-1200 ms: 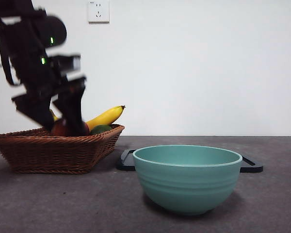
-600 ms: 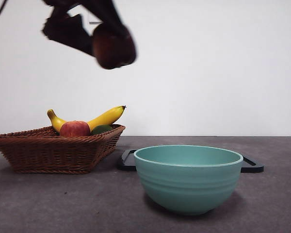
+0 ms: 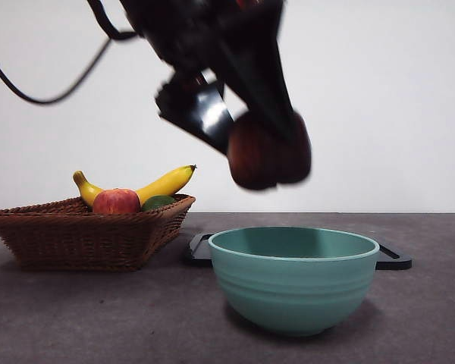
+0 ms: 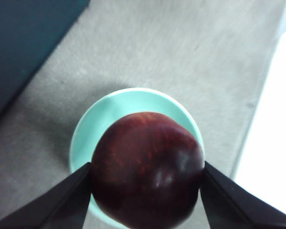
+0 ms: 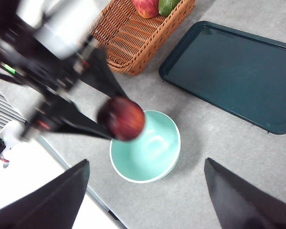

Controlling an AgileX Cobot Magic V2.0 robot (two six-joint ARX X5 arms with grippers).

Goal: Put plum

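Front view: the left tool [image 3: 269, 155] hangs in the air above the teal bowl [image 3: 294, 279], its two black jaws closed on the plum [image 3: 267, 152] — a dark maroon, glossy fruit held clear of the bowl's rim, with open space between them. From the bowl, the wicker basket [image 3: 83, 235] stands at about 9 o'clock on the grey surface [image 3: 98, 318], holding a banana [image 3: 165, 183], a red fruit [image 3: 117, 201] and a green fruit [image 3: 158, 202]. A dark tray [image 3: 390, 260] lies flat just behind the bowl.

Left wrist view shows the plum [image 4: 148, 169] pinched from both sides by the jaws, each pressed against its skin, with the bowl [image 4: 100, 119] directly beneath it.

Right wrist view looks down from high up: the right tool [image 5: 145, 198] has its jaws spread wide and holds nothing — it is well above the surface. Below it, the plum [image 5: 121, 118] sits over the bowl [image 5: 150, 152] at its 10 o'clock edge, the tray [image 5: 233, 71] lies toward 1 o'clock of the bowl, and the basket [image 5: 133, 38] toward 12 o'clock.
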